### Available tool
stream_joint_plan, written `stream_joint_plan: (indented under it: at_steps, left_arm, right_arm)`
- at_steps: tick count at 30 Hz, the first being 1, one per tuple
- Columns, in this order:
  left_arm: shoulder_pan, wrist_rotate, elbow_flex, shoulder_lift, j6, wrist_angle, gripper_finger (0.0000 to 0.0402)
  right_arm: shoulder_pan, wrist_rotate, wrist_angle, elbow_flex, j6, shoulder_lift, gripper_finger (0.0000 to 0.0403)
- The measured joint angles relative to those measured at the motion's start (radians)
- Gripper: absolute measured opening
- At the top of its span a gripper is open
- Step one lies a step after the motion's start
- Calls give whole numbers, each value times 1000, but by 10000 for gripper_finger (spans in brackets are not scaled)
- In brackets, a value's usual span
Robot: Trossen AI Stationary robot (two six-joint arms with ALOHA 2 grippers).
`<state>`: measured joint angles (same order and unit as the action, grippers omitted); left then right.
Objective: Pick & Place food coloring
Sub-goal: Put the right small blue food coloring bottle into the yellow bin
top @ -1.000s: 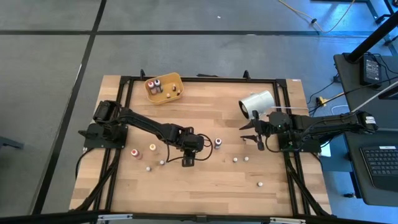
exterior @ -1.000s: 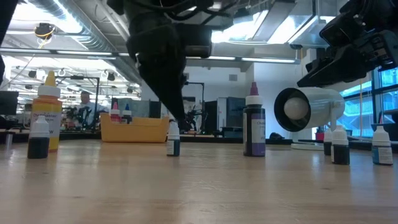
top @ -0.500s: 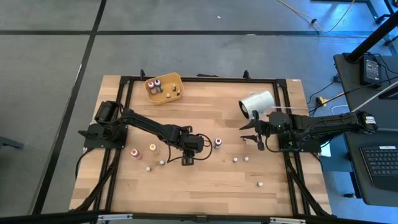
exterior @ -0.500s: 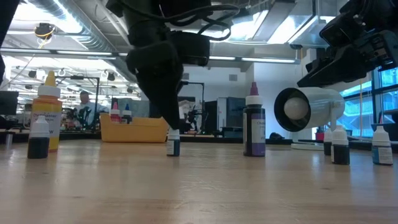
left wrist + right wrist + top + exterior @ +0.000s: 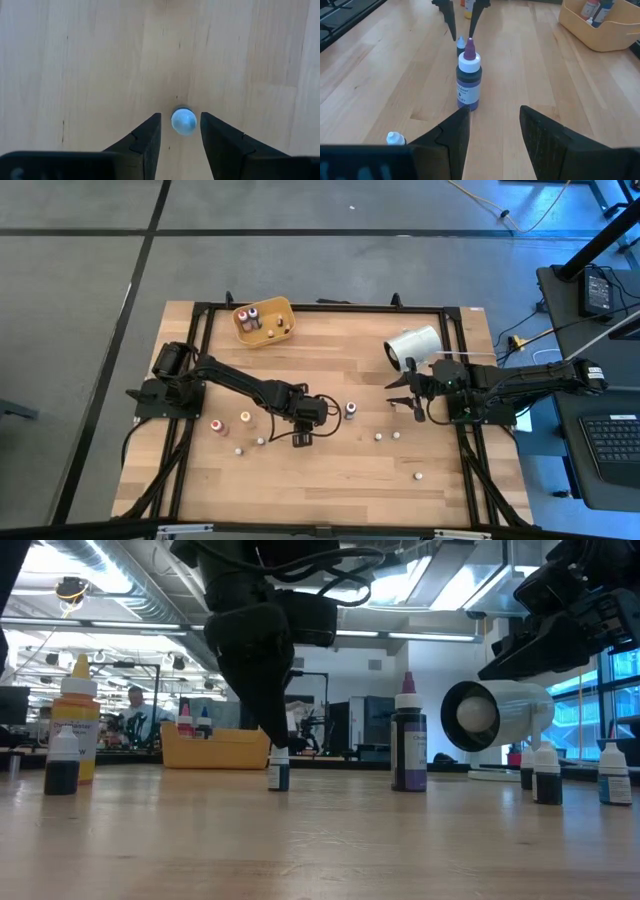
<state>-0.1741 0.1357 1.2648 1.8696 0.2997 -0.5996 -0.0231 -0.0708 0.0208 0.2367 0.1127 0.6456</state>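
Observation:
A small dark food coloring bottle [image 5: 278, 770] with a pale cap [image 5: 184, 121] stands upright on the wooden table near its middle. My left gripper [image 5: 180, 131] points steeply down over it and is open; one finger stands on each side of the cap with a narrow gap on both sides. The same fingers straddle the bottle [image 5: 461, 45] in the right wrist view. A taller purple bottle [image 5: 350, 410] stands just to the right. My right gripper [image 5: 492, 130] waits open at the table's right side, near the white cylinder [image 5: 413, 346].
Several more small bottles stand about: red [image 5: 217, 425] and orange [image 5: 245, 418] at the left, others [image 5: 260, 441], [image 5: 378, 437], [image 5: 418, 476] toward the near edge. A yellow tray [image 5: 284, 308] with bottles in it sits at the far left. A black frame [image 5: 320, 307] borders the table.

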Motion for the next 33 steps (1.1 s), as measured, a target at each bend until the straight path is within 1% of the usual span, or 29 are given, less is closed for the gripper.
stream_joint_plan:
  at_steps: [4, 6, 8, 10, 16, 19, 26, 30, 33]
  left_arm:
    - [0, 2, -1, 21, 11, -9, 130]
    - [0, -2, 2, 34, 12, 14, 130]
    - [0, -4, -1, 38, 0, -11, 129]
    - [0, -2, 1, 50, -7, 18, 129]
    - [0, 1, 0, 50, -45, 1, 128]
    - [0, 2, 0, 49, -59, 4, 116]
    - [0, 4, 0, 48, -70, 5, 63]
    - [6, 5, 5, 38, -79, -20, 61]
    - [31, 26, 10, -6, -8, -38, 61]
  right_arm:
    - [0, 0, 0, 0, 0, 0, 174]
    - [0, 0, 0, 0, -2, 0, 174]
    - [0, 0, 0, 0, -2, 0, 174]
    - [0, 0, 2, 0, -2, 0, 174]
    - [-2, 0, 1, 0, -2, 0, 174]
    - [-2, 0, 1, 0, -2, 0, 174]
    - [-2, 0, 2, 0, -1, 0, 174]
    - [-2, 0, 1, 0, -2, 0, 174]
    - [-2, 0, 1, 0, -2, 0, 174]
